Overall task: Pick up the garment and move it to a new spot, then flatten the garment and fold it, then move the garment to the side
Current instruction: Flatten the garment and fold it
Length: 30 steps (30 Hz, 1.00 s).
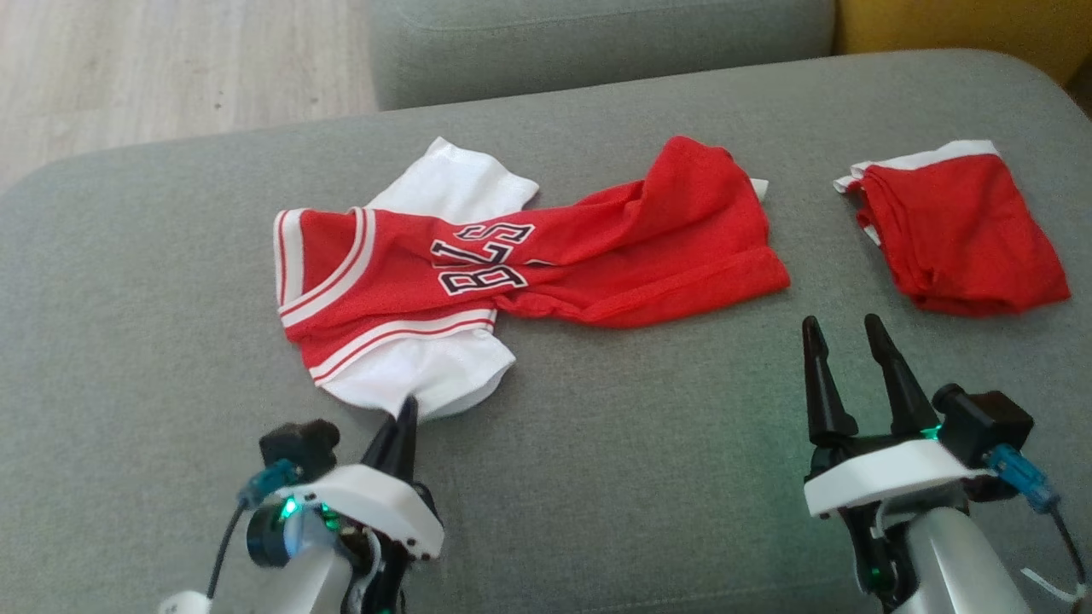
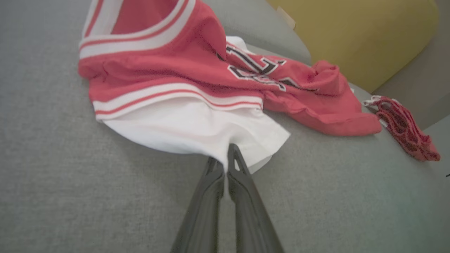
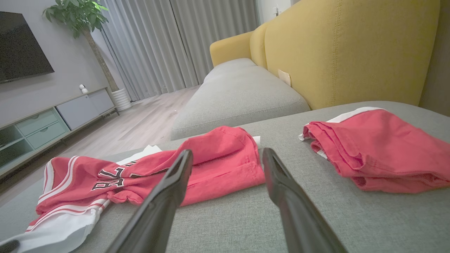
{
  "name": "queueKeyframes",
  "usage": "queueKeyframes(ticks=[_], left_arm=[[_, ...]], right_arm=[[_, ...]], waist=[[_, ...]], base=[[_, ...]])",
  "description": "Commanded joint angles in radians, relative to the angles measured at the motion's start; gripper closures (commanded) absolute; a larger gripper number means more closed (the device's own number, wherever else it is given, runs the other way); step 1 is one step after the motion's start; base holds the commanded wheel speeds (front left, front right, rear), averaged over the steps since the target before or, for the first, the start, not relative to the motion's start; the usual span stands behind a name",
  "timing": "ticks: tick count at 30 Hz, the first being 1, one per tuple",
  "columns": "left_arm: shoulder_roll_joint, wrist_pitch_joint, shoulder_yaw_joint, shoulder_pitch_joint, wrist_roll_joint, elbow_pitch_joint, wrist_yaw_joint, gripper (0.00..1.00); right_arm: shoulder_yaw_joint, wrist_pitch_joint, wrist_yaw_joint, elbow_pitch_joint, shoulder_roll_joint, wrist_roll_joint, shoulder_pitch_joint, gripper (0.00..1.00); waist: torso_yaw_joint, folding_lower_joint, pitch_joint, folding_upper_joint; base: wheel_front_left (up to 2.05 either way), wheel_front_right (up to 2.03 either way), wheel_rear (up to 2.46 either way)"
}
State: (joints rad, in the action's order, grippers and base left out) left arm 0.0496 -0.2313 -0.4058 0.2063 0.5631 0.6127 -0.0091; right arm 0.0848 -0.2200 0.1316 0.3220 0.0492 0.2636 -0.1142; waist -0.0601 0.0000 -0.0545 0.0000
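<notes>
Left wrist view shows the left gripper [image 2: 225, 160] pinched together on the edge of the white sleeve [image 2: 197, 130] of the jersey [image 2: 168, 70], which lies twisted and bunched across the middle of the grey cushion [image 2: 52, 175]; the right gripper [image 1: 845, 328] hovers with fingers apart near the red hem, touching nothing; a one-corner lift would likely twist the cloth further, so the right should take the hem first, then both rise together, clear of the folded red garment [image 1: 964, 230] at the right.
</notes>
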Motion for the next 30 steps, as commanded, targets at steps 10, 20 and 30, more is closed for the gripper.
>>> queueKeyframes(ticks=[10,20,30], left_arm=[[0.008,-0.030,0.159,-0.033,-0.078,-0.259,-0.022,1.00],[0.001,-0.030,0.219,-0.088,-0.122,-0.394,-0.050,1.00],[0.001,-0.030,0.162,-0.067,-0.112,-0.371,-0.053,1.00]], right_arm=[[-0.030,0.016,-0.001,0.000,0.001,-0.023,-0.035,0.00],[-0.107,0.059,-0.001,0.094,0.001,-0.027,-0.070,0.00],[-0.178,0.104,-0.001,0.244,0.001,0.003,-0.200,0.00]], waist=[[0.054,0.0000,0.010,0.0000],[0.096,0.0000,-0.014,0.0000],[0.129,0.0000,-0.058,0.0000]], base=[[0.00,0.00,0.00],[0.00,0.00,0.00],[0.00,0.00,0.00]])
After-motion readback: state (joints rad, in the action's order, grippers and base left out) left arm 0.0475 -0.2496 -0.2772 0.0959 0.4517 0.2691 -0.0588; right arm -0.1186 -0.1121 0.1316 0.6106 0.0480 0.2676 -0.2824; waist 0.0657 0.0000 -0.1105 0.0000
